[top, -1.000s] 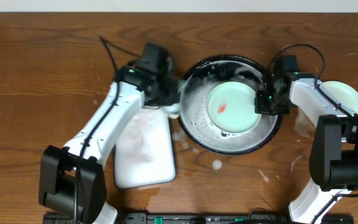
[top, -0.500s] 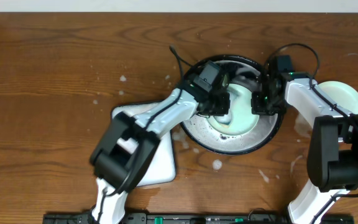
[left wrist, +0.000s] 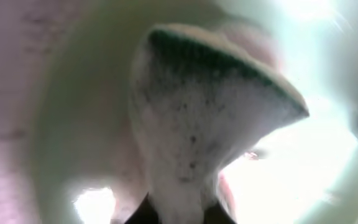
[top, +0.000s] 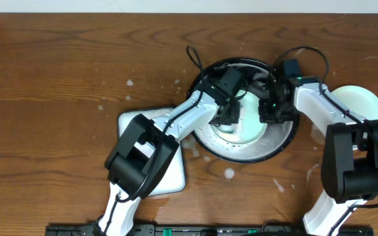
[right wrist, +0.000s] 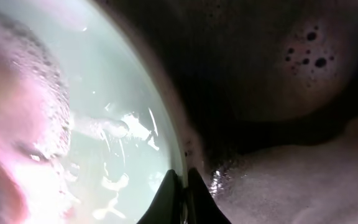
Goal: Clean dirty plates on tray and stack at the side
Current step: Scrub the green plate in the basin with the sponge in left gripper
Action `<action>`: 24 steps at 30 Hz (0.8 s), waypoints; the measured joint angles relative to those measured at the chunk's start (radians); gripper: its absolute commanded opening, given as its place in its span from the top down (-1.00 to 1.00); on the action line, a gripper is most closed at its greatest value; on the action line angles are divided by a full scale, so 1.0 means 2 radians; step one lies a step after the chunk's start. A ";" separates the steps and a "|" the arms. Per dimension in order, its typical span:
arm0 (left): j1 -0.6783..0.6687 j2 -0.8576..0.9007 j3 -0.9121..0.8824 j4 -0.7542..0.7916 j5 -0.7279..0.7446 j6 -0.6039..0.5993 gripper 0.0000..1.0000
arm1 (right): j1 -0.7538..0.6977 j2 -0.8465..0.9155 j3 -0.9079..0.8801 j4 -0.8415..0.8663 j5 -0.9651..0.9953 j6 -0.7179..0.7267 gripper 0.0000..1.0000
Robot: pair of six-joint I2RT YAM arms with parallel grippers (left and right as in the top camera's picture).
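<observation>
Now L gripper [top: 230, 117] clamps sponge [left wrist: 210, 106] onto plate [top: 253, 126]; R gripper [top: 271, 109] pinches rim shut. Risk: wet rim slips w/ hard scrub, plate skids in tray [top: 205, 136].

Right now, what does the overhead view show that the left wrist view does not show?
Only the overhead view shows both arms reaching into the black tray, the right gripper at the tray's right side, the white tray, a second plate on the table at the right, and soap splashes on the wood. Only the left wrist view shows the sponge close up: foamy, with a dark green edge, pinched from below. Both show the mint plate under the left gripper.
</observation>
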 measured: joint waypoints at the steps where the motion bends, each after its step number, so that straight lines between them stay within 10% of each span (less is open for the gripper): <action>1: -0.001 0.000 0.005 -0.014 -0.029 0.004 0.85 | 0.000 0.000 0.000 -0.001 -0.002 0.000 0.98; 10: -0.008 0.005 0.018 -0.032 -0.126 0.033 0.85 | 0.010 0.000 0.000 -0.001 -0.012 0.000 0.98; 24: 0.013 0.034 0.017 0.094 0.135 -0.069 0.85 | 0.010 0.000 0.000 0.000 -0.005 -0.014 0.98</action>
